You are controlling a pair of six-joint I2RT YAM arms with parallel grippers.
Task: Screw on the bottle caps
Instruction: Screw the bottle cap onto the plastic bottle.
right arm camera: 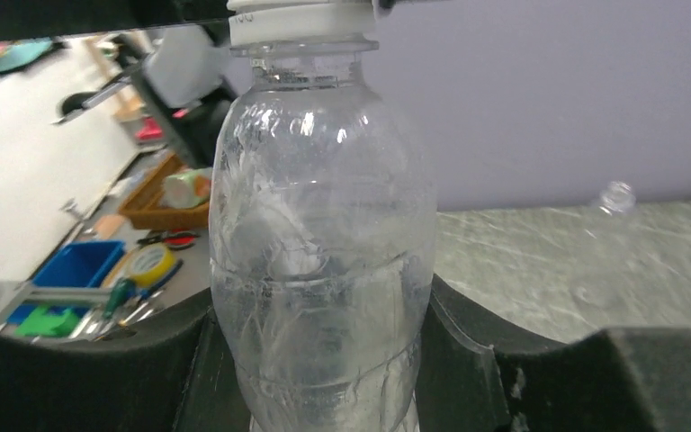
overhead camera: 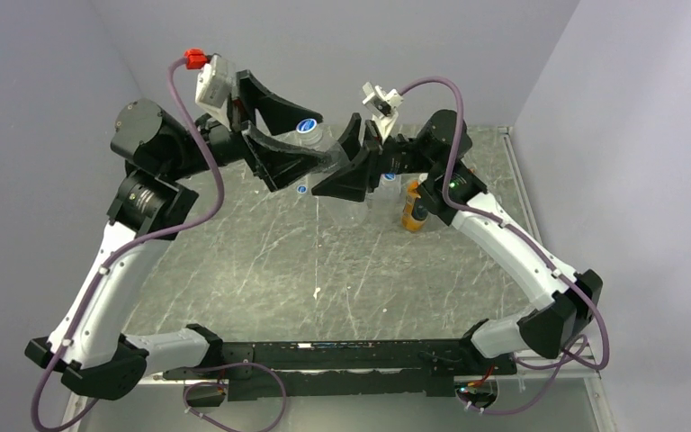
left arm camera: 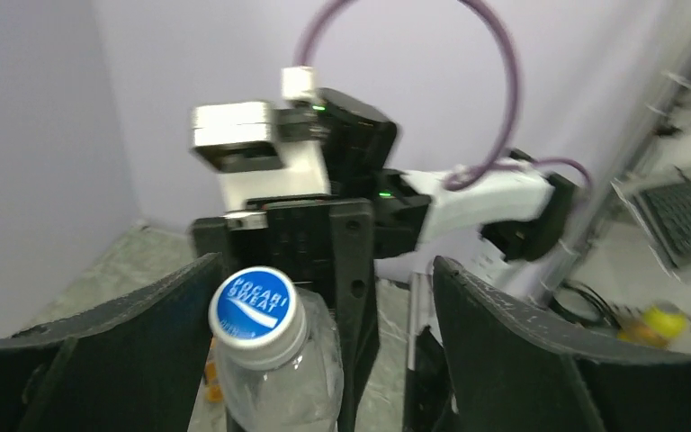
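left gripper [left arm camera: 324, 265] — jaws spread wide, flanking the round blue plastic cap [left arm camera: 256, 310] without touching it | cap sat on the neck of the clear crinkled plastic bottle [right arm camera: 324, 270], seemingly level, though the view was blurred | right gripper [right arm camera: 324, 360] pinched that bottle's body, upright | orange plastic bottle with dark band [overhead camera: 411, 209] stood on the grey marbled table [overhead camera: 261, 261] — near the held bottle

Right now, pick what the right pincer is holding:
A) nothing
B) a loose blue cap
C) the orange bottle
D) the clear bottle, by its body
D: the right pincer is closed around the body of the clear bottle, one finger pressed on each side, while the orange bottle stands apart on the table.
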